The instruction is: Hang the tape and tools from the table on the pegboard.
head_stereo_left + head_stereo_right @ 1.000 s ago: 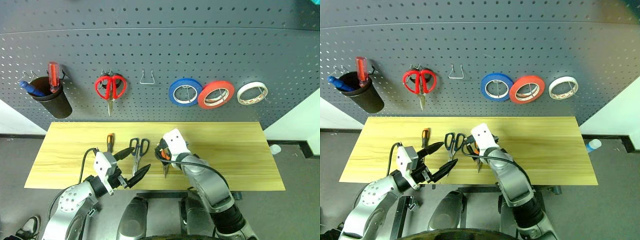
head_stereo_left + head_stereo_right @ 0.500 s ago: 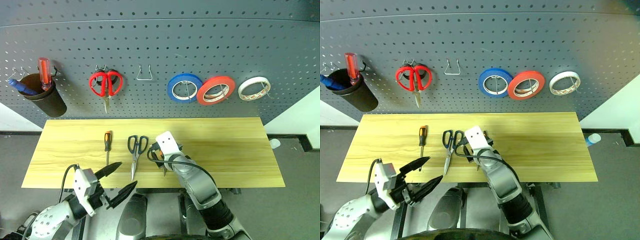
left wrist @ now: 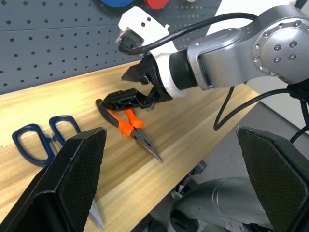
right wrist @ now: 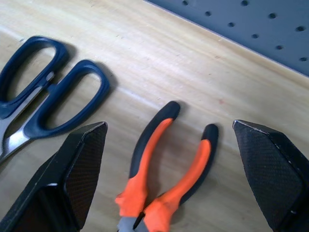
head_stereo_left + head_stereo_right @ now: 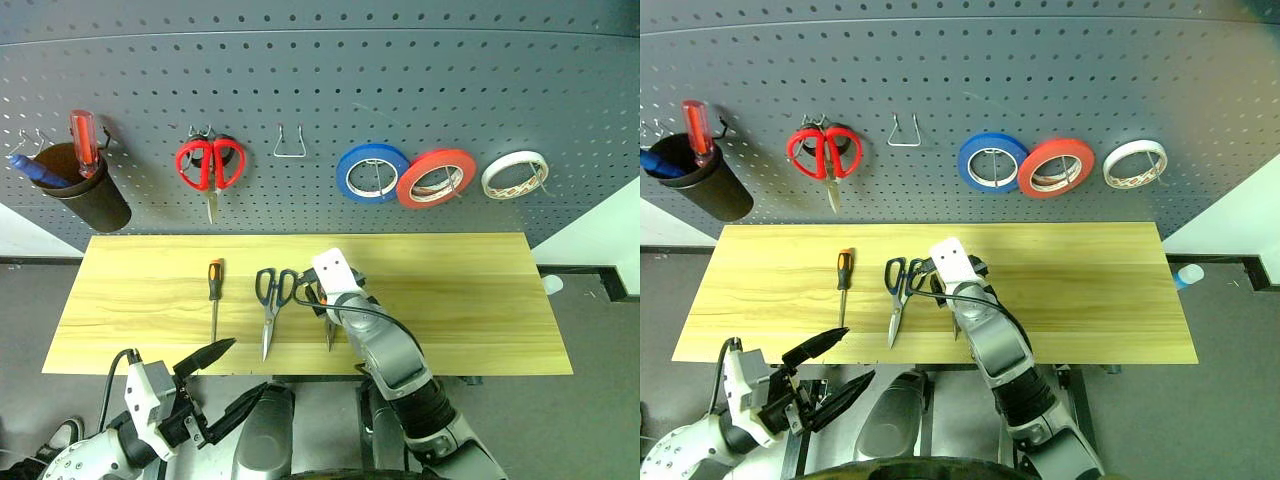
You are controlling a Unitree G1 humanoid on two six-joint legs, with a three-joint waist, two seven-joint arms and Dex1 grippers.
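Observation:
The long-nose pliers (image 4: 145, 169) lie on the wooden table (image 5: 450, 300) with their orange and black handles between the fingers of my right gripper (image 4: 169, 124), which is open and angled down over them. To their left lie the dark-handled scissors (image 5: 269, 312) and the slim screwdriver (image 5: 215, 273). My left gripper (image 5: 858, 355) is open and holds nothing; it is held up just in front of the table's front edge, at the left. The red tape (image 5: 405, 193) hangs on the pegboard (image 5: 400, 90).
On the pegboard there are also a blue roll (image 5: 350, 185), a whitish roll (image 5: 492, 185), red-handled scissors (image 5: 210, 165), a bare wire hook (image 5: 292, 150) and a dark cup (image 5: 95, 200) holding a red-handled screwdriver.
My left arm has pulled back off the table, to just in front of its front edge. My right gripper has edged forward and tipped down over the pliers' handles. The head view has shifted.

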